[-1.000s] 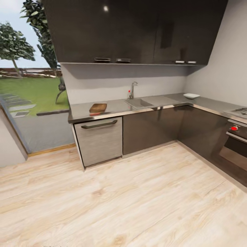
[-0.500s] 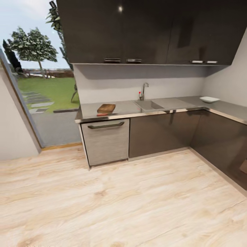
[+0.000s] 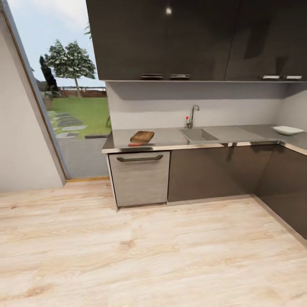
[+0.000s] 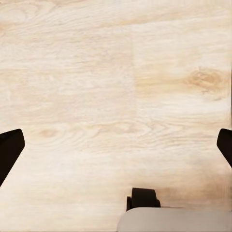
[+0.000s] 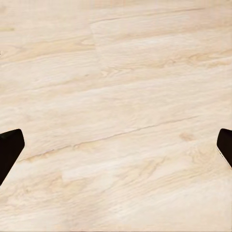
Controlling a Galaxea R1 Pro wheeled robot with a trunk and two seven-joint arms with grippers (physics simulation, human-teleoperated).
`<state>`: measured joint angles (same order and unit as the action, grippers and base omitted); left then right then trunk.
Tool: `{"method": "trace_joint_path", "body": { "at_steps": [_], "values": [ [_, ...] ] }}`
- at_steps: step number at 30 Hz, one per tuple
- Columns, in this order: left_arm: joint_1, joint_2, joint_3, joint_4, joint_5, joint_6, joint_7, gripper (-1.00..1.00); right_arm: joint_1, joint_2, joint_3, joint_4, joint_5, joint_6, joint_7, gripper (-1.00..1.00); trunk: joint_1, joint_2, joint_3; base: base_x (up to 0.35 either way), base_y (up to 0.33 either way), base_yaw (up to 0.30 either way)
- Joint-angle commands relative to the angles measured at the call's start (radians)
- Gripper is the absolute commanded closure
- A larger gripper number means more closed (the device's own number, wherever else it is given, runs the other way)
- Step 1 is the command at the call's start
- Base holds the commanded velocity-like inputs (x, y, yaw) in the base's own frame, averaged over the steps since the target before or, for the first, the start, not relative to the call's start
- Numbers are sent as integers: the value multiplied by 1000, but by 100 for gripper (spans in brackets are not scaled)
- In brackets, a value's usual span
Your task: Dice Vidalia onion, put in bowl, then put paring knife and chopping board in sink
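Head view looks across a pale wooden floor (image 3: 140, 256) toward a kitchen run in the upper half of the frame. A grey worktop (image 3: 170, 138) sits over dark cabinets, and the chopping board (image 3: 142, 136) lies on it left of centre. The paring knife (image 3: 135, 144), its red handle showing, rests just in front of the board, near the worktop's front edge. To the right of the board is the sink (image 3: 197, 135), with the chrome tap (image 3: 192, 115) rising behind it. The white bowl (image 3: 287, 130) stands on the worktop at the far right edge of the frame, well apart from the sink. The sink's inside is too small to make out the onion. Left wrist view shows the left hand (image 4: 116, 147) spread wide over the floor, its dark fingertips at the two side edges. Right wrist view shows the right hand (image 5: 116, 147) equally wide above the floor boards
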<state>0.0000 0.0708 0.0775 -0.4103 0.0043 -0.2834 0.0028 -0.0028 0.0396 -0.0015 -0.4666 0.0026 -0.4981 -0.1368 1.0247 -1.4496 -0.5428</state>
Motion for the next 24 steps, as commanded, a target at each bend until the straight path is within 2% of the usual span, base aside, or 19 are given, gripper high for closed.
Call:
{"method": "trace_joint_path", "body": {
  "at_steps": [1, 9, 13, 15, 17, 21, 24],
  "values": [
    [0, 0, 2, -1, 0, -2, 0, -100, 0, 0, 0, 0, 0, -2, -3, -100, 0, 0, 0, 155, -290, 265],
    [0, 0, 3, 10, 2, -2, 0, -100, 0, 0, 0, 0, 0, -2, -3, -100, 0, 0, 4, 186, -279, 261],
    [0, 0, 4, 12, 3, -8, 0, -100, 0, -2, -1, 0, -3, -2, -3, -100, 0, 0, 5, 163, -191, 120],
    [0, 0, 5, 14, 5, -34, 0, -100, 0, -4, -2, 0, -4, -1, -4, -100, 0, 0, 5, 58, -67, 35],
    [0, 0, 5, 34, 8, -121, 0, -100, 0, -5, -3, 0, -4, 1, -4, -100, 0, 0, 5, 13, -15, 8],
    [0, -11, 6, 61, 8, -158, 0, -100, 0, -5, -3, 0, -4, 1, -4, -100, 0, 0, 5, 3, -4, 2],
    [0, -13, 7, 64, 8, -162, 0, -100, 0, -5, -3, 0, -5, 1, -4, -100, 0, 0, 5, 0, 0, 0]
  ]
}}
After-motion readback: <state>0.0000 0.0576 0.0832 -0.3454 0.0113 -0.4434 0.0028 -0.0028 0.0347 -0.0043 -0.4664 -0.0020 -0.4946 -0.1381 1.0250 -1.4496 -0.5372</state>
